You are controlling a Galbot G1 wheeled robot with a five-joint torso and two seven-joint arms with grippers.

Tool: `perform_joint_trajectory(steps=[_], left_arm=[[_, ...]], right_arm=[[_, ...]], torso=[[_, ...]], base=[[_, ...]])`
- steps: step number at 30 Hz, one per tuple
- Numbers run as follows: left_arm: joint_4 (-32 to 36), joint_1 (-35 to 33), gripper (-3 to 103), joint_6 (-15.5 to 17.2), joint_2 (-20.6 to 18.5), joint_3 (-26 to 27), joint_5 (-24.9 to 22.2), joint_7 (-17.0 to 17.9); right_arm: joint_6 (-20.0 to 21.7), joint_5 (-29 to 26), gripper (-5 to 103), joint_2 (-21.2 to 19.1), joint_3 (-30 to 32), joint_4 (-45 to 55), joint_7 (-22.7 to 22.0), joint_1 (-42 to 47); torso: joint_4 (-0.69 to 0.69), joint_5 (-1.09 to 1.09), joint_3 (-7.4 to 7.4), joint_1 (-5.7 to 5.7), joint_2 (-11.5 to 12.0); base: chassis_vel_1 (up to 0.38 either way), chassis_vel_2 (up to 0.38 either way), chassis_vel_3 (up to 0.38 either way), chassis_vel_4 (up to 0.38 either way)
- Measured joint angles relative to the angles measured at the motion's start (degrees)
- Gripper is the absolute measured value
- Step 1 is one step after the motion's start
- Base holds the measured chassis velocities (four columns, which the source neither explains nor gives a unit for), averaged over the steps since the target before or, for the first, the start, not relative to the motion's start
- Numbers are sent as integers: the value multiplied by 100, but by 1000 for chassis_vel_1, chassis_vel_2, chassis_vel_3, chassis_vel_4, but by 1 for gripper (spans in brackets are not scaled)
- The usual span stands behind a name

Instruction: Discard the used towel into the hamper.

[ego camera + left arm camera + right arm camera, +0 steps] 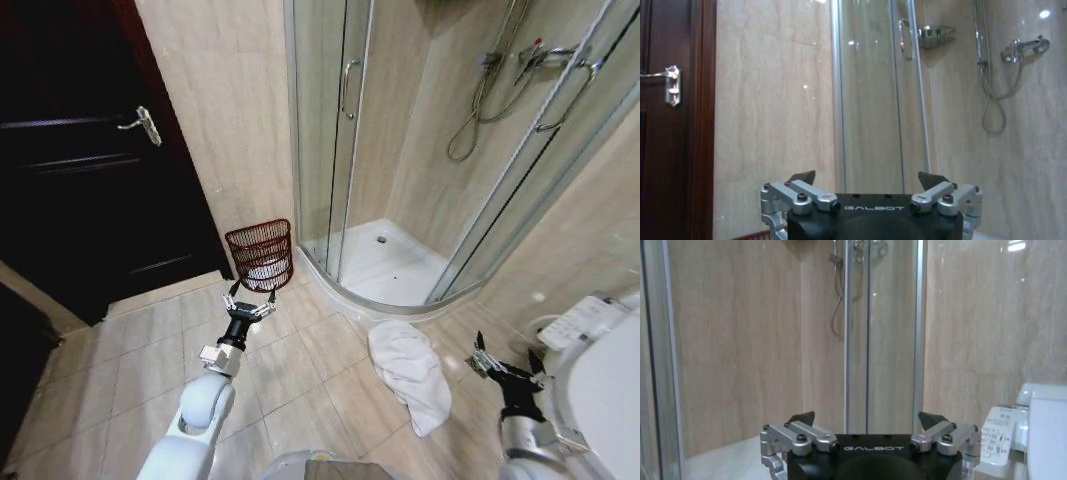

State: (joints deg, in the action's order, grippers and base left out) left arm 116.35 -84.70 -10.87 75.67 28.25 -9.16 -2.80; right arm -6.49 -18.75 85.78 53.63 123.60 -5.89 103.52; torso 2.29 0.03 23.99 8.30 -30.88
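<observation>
**Towel on floor, hamper by the wall**

The towel (408, 372) is white and crumpled into a long heap on the beige tiles, lower centre-right of the head view, just in front of the shower tray (385, 262). The hamper (260, 254) is a dark reddish-brown wire basket with open bars, left of centre against the tiled wall; something pale seems to sit inside it. My left gripper (249, 301) hangs just below the hamper, jaws spread, empty. My right gripper (503, 364) sits lower right beside the toilet (590, 380), jaws apart, holding nothing.
</observation>
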Motion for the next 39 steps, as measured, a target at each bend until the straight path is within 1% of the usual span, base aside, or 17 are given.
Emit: perform_joint_trajectory(steps=[2, 5, 8, 10, 15, 21, 27, 28, 30, 31, 33, 36, 37, 39], left_arm=[[0, -9, 100, 0, -2, -54, 6, 25], [-10, -7, 100, 0, -8, -129, 6, 37], [-43, 17, 100, 11, -17, -196, 2, 41], [-94, 68, 100, 27, -27, -265, -2, 41], [-177, 185, 100, 41, -34, -384, -2, 41], [-185, 239, 100, 125, -38, -442, -2, 42], [-136, 243, 100, 210, -41, -445, -49, -46], [-99, 244, 100, 281, -40, -446, -115, -105], [-8, 263, 100, 500, -40, -501, -418, -233], [-8, 263, 100, 500, -40, -501, -418, -233], [22, 337, 100, 646, -45, -558, -611, -345], [38, 403, 100, 725, -54, -581, -650, -399], [76, 438, 100, 795, -57, -584, -651, -371], [91, 462, 100, 834, -62, -589, -645, -323]], right_arm=[[-56, 0, 100, 21, 2, -22, 9, 0], [-119, 7, 100, 78, -8, -39, 17, 7], [-195, 70, 100, 130, -12, -41, 20, 31], [-251, 152, 100, 182, 9, -32, 38, 58], [-420, 151, 100, 230, 180, -12, 58, 154], [-484, 128, 100, 242, 248, -7, 65, 262], [-494, 136, 100, 315, 157, 38, 69, 200], [-489, 127, 100, 328, 149, 66, 93, 182], [-471, 65, 100, 377, 150, 159, 182, 166], [-471, 65, 100, 377, 150, 159, 182, 166], [-461, 33, 100, 415, 163, 260, 259, 195], [-396, 30, 100, 419, 168, 387, 358, 282], [-341, 43, 100, 418, 110, 527, 408, 329], [-322, 63, 100, 421, 74, 603, 426, 357]], torso=[[-1, -8, -1, -1, 0], [-3, -2, -1, -1, 0], [-4, -6, 0, 0, 0], [-2, -2, 0, 0, 0], [-2, -2, 0, 0, 0], [-3, -3, 0, 0, 0], [-3, -3, 17, 11, -28], [-3, -3, 28, 19, -47], [-2, -3, 66, 44, -110], [-2, -3, 66, 44, -110], [-3, -4, 106, 72, -178], [-4, -4, 141, 98, -239], [-4, -4, 171, 121, -292], [-4, -4, 191, 136, -328]], base=[[63, 11, -55, -10], [69, 45, -84, -21], [24, 11, -37, -9], [0, 0, 0, 0], [0, 0, 0, 0], [0, 0, 0, 0], [0, 0, 0, 0], [0, 0, 0, 0], [0, 0, 0, 0], [0, 0, 0, 0], [0, 0, 0, 0], [0, 0, 0, 0], [0, 0, 0, 0], [0, 0, 0, 0]])
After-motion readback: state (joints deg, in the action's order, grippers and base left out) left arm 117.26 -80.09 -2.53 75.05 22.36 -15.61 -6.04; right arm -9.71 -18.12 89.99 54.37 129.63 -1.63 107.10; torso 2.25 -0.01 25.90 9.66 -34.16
